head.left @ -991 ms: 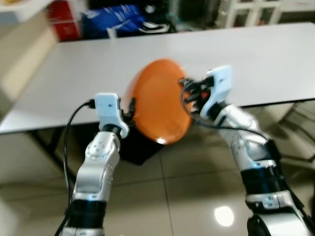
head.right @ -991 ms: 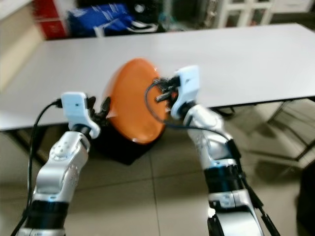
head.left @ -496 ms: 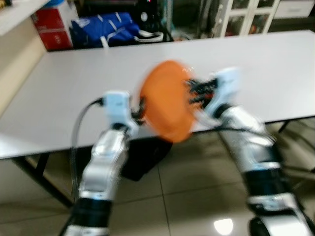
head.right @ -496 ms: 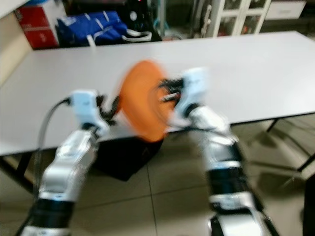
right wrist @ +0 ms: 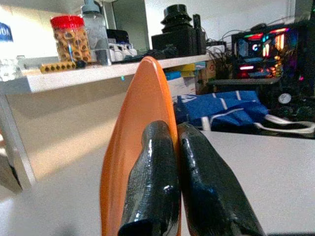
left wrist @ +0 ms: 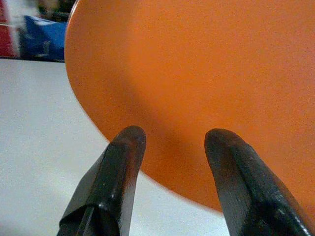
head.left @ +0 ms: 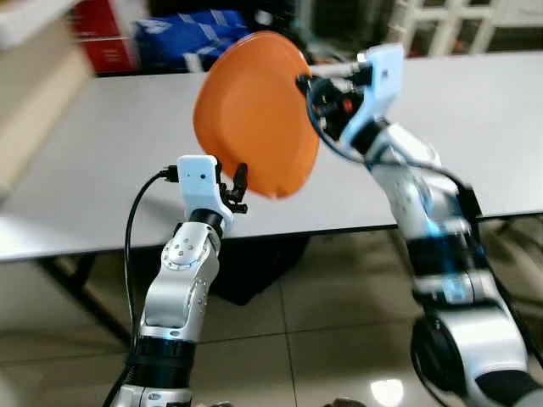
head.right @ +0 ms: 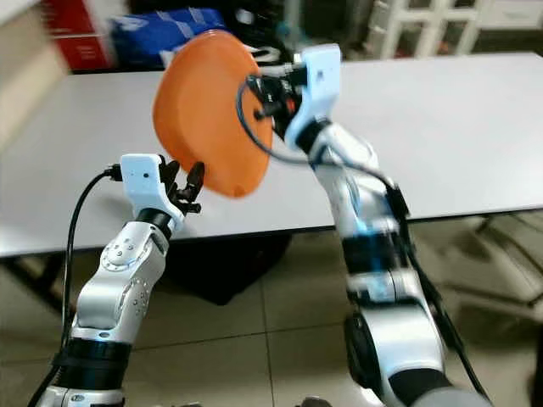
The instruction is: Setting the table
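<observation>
Left gripper (head.left: 238,185) at frame centre-left, fingers (left wrist: 115,182) spread apart, just below the orange plate (head.left: 254,114), not clamping it. Right gripper (right wrist: 172,162) pinches the plate's rim, holding it on edge above the white bench (head.left: 102,170). Blue bag (head.left: 199,38) at upper left, beyond the bench.

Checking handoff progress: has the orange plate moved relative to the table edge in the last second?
Yes. The orange plate, pinched by the right gripper, has risen from the table's near edge to over its top, off the open left gripper.
</observation>
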Motion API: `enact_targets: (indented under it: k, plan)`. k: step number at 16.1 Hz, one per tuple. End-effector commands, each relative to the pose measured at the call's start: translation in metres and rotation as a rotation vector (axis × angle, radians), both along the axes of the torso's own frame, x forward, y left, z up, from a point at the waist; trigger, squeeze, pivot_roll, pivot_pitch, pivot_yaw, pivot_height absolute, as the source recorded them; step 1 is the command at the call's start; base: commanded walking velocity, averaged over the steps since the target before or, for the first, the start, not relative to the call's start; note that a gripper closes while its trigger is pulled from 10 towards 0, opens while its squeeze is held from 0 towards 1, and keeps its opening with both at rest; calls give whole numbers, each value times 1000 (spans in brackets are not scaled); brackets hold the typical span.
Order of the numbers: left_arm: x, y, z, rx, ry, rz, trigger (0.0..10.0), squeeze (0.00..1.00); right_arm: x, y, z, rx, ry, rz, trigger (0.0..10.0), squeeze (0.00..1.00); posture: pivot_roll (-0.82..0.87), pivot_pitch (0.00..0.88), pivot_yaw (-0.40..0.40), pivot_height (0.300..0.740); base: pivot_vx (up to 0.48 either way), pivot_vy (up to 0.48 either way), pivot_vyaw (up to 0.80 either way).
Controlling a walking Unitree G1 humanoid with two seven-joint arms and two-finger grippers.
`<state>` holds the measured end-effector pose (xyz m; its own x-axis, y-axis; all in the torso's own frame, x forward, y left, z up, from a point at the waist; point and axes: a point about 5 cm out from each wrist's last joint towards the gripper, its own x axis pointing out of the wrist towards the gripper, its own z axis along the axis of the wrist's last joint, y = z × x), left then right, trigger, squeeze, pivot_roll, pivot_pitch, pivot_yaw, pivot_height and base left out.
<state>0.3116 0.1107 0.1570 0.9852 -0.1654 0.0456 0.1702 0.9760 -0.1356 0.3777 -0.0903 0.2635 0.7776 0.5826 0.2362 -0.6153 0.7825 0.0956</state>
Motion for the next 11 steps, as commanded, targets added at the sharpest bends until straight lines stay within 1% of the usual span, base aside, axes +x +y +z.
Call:
enact_targets:
  k: [1,2,3,5,7,8,9,10,11]
  plan:
    - [0,-1,3,-1,-11,3,10000,0,12,-10,14,90,-27,-63,0,0,-177,0,47,740,0,0,0]
    - [-1,-1,3,-1,-14,5,10000,0,18,-13,12,123,4,-91,0,0,-166,0,42,740,0,0,0]
    - [-3,1,4,-2,-19,13,10000,0,27,-17,5,181,63,-148,0,0,-151,0,34,740,0,0,0]
    - [-5,4,5,1,-22,27,10000,0,33,-20,-3,226,110,-195,0,0,-125,0,24,740,0,0,0]
    - [-9,7,5,27,-29,46,10000,0,37,-17,-13,218,143,-227,0,0,-98,0,9,740,0,0,0]
    - [-11,8,5,35,-31,54,10000,0,37,-14,-21,186,162,-243,0,0,-94,0,3,740,0,0,0]
    - [-12,8,5,32,-30,57,10000,0,39,-18,-30,179,186,-287,0,0,-88,0,-1,740,0,0,0]
    - [-13,8,5,31,-29,59,10000,0,40,-20,-33,180,198,-306,0,0,-86,0,-3,740,0,0,0]
    - [-14,7,5,27,-29,61,10000,0,40,-27,-41,187,229,-358,0,0,-80,0,-9,740,0,0,0]
